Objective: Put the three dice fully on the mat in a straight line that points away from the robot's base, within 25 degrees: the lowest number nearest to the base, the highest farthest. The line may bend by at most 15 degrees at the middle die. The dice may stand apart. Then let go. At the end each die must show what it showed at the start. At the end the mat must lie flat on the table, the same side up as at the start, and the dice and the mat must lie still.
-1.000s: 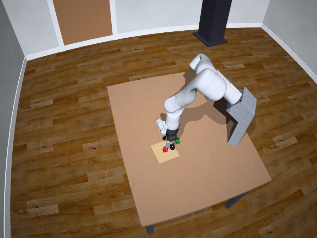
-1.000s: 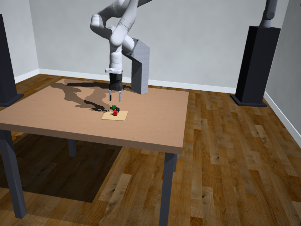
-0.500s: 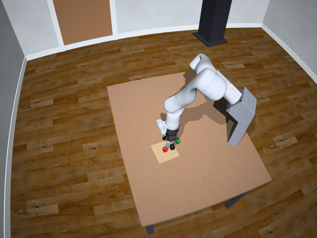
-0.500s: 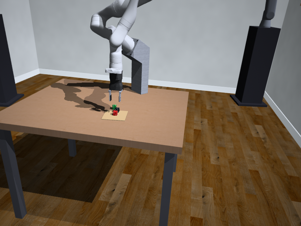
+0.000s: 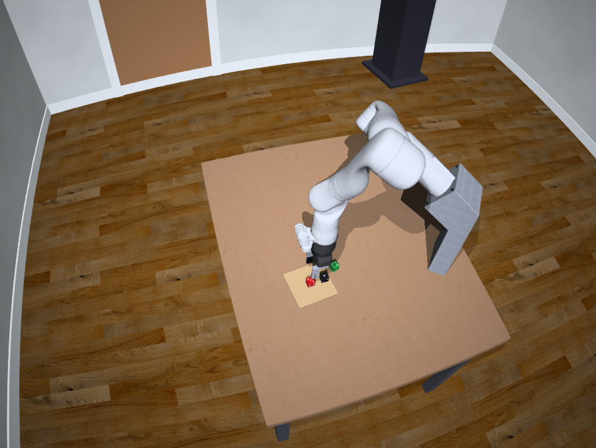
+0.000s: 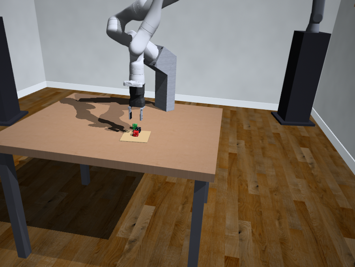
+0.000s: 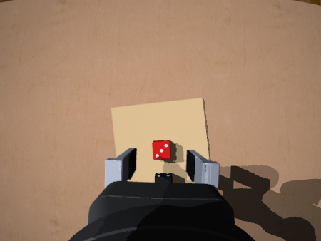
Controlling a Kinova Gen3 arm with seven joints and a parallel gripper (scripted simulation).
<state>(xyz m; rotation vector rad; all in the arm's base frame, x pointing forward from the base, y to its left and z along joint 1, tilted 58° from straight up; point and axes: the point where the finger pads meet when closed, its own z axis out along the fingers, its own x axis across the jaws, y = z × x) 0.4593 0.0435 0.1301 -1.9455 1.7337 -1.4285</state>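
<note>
Wooden tabletop (image 5: 365, 308) carries the mat (image 5: 308, 295) mid-surface with red die (image 5: 310, 282) and black die (image 5: 324, 276); green die (image 5: 334, 265) sits just off it. End effector (image 6: 135, 115) hovers above, fingers apart, empty.

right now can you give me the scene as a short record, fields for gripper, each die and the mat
gripper: two-finger gripper open, holding nothing, above the dice
red die: small red die on the mat, three pips up
black die: small black die at the mat's edge nearest the base
green die: small green die off the mat, on the wooden table
mat: flat tan square mat
</note>
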